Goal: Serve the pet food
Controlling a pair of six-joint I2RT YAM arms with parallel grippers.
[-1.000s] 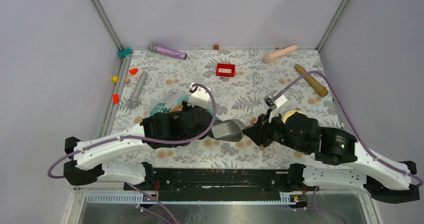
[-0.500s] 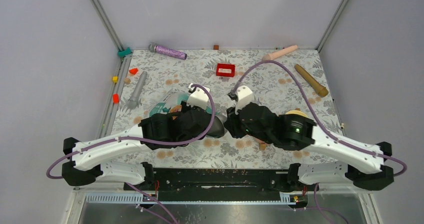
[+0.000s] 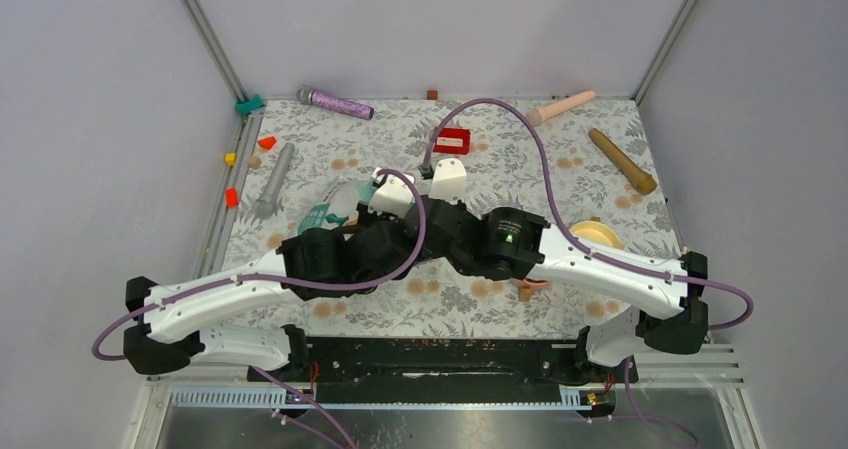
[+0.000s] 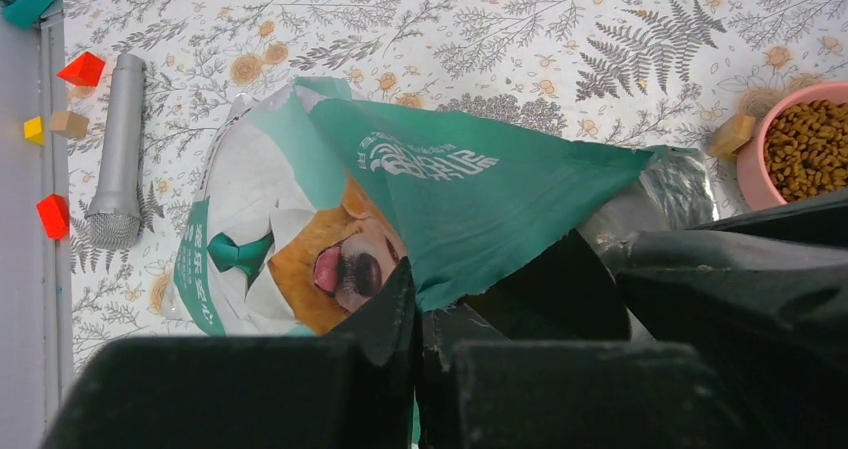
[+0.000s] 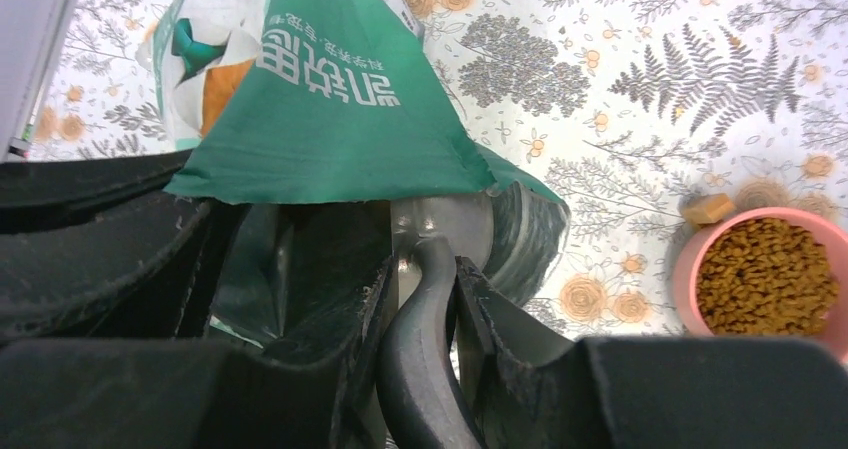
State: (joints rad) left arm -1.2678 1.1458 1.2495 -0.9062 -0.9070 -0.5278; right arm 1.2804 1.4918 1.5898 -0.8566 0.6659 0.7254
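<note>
The teal-and-white bag [image 4: 300,199] with the dog's face lies on the floral mat, its mouth lifted toward me. My left gripper [image 4: 418,304] is shut on the bag's teal top flap [image 4: 470,179]. My right gripper [image 5: 425,269] is shut on the dark handle [image 5: 420,369] of the metal scoop, whose bowl [image 5: 440,219] sits inside the bag's foil mouth. Pet food [image 5: 765,274] fills a pink bowl [image 4: 750,164] just right of the bag. From above, the two arms meet over the bag [image 3: 335,209] and hide the scoop.
A yellow bowl [image 3: 590,234] stands behind the right forearm. A tan cube [image 5: 706,209] lies by the pink bowl. A red box [image 3: 451,140], purple cylinder [image 3: 335,102], grey microphone-shaped toy [image 4: 118,149], wooden peg [image 3: 622,161], pink cylinder [image 3: 558,107] and small blocks [image 3: 232,197] lie around the mat.
My right arm has swung left from beside the yellow bowl, carrying the scoop into the bag's mouth. The left arm has kept its hold on the bag.
</note>
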